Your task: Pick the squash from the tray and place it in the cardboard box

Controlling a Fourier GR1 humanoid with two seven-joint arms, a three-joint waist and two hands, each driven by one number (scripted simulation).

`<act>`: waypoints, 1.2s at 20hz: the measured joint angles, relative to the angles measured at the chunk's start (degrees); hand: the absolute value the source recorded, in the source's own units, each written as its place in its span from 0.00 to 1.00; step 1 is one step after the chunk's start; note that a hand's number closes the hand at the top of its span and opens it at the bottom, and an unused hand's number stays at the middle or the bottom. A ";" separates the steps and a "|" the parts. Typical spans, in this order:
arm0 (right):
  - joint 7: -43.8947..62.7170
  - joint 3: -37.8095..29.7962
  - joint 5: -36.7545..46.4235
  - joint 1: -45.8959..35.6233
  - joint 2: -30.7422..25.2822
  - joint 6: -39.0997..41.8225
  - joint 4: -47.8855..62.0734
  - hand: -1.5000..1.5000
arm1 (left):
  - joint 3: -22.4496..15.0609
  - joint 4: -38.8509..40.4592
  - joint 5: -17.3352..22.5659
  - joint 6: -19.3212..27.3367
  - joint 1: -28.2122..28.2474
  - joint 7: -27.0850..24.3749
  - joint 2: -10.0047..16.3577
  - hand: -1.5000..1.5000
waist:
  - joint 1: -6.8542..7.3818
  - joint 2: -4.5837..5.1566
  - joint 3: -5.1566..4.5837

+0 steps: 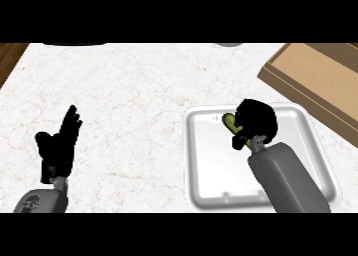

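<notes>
Head view, looking steeply down on a pale, veined counter (138, 85). A white tray (211, 165) with rounded corners lies right of centre, near the lower edge of the view. The right hand (257, 119) is over the tray's far half, its grey forearm (287, 181) crossing the tray's right side from the lower edge. This hand's fingers are curled round the squash (231, 122), a yellow-green item of which only a short end shows at the hand's left side, with a further sliver just below the palm (the rest is hidden by the hand). The squash is thus inside the outline of the tray; whether it touches the tray's floor or is raised above it cannot be told from this angle. The cardboard box (322, 75), brown and set at a slant, occupies the upper right corner, its near wall just beyond the tray's far right corner and apart from the hand. The left hand (59, 145) shows at the left of the view, well apart from the tray, open with fingers straight and pointing away from the robot, resting and holding nothing. A strip of dark wood (5, 60) borders the counter at the upper left.
</notes>
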 measured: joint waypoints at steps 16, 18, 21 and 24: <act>8.97 -5.72 1.00 -7.53 -5.20 13.44 -30.83 1.00 | 1.02 -0.50 -1.11 -0.31 1.01 0.19 -0.71 0.50 | -0.40 -0.21 -0.03; 9.42 -7.46 1.17 -8.56 -6.45 14.67 -32.33 1.00 | 1.03 -1.19 -1.25 -0.36 1.29 0.29 -0.93 0.50 | -0.30 -0.18 -0.03; 8.22 -10.51 1.17 -9.63 -9.46 16.09 -32.33 1.00 | 1.02 -1.93 -1.43 -0.94 2.44 -0.12 -1.05 0.50 | -0.17 -0.12 -0.03; 5.17 -14.07 0.77 -10.81 -12.88 15.56 -30.86 1.00 | 1.83 -2.16 -1.08 -1.61 2.00 0.49 -0.56 0.50 | -0.09 -0.05 -0.01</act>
